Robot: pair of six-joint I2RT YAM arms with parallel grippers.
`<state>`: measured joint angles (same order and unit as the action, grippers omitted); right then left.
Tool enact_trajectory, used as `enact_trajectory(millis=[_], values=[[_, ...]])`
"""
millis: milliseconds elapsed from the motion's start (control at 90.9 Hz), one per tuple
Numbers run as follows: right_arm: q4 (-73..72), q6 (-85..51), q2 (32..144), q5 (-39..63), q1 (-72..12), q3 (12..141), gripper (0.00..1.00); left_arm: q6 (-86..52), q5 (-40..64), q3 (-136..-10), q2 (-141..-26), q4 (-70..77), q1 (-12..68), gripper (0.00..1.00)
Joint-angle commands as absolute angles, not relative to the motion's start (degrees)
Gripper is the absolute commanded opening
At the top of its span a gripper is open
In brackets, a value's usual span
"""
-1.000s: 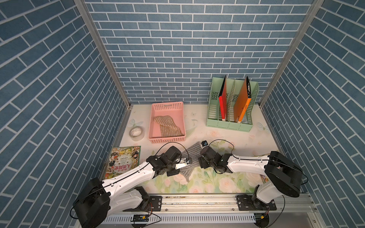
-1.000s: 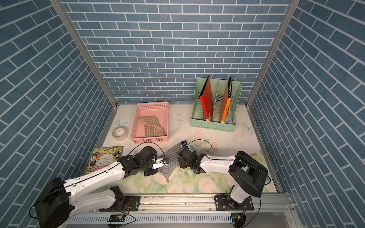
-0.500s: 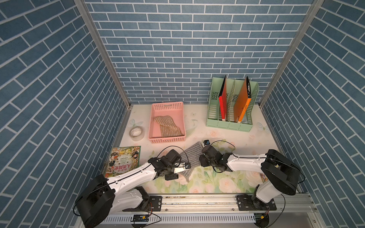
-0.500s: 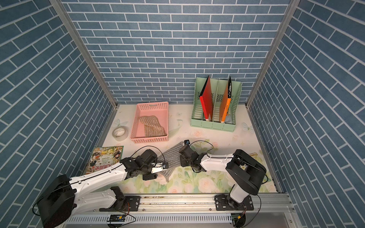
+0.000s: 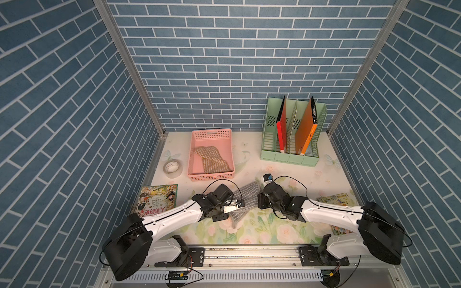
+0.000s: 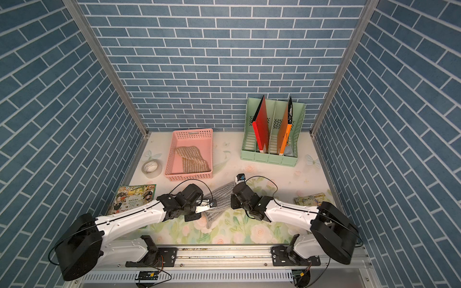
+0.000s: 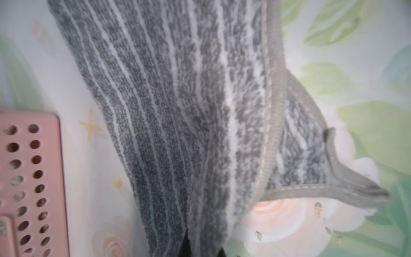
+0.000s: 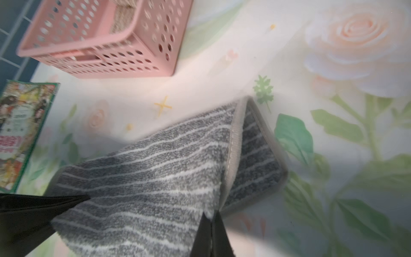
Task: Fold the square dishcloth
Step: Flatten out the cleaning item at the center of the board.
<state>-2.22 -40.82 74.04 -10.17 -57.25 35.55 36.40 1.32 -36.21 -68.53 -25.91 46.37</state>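
A soft grey-and-white striped terry dishcloth (image 5: 245, 199), partly doubled over, stretches between both arms at the middle of the floral-printed tabletop (image 5: 274, 229). The left gripper (image 5: 238, 205) and right gripper (image 8: 210, 220) are each clamped on an opposite edge. It looks light and limp, likely to sag, so its stitched hem corners seem the best hold.

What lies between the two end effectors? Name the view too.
The grey striped terry dishcloth spans the gap between the left end effector and right end effector, both pinching it; seen in both top views.
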Motion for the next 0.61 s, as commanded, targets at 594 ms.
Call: enact_trajectory(millis=[594], values=[[28.8,-58.7,46.0,-26.6,-67.4,32.3,0.00,32.3,7.0,-37.3,-67.2,-26.6,55.9,0.20]])
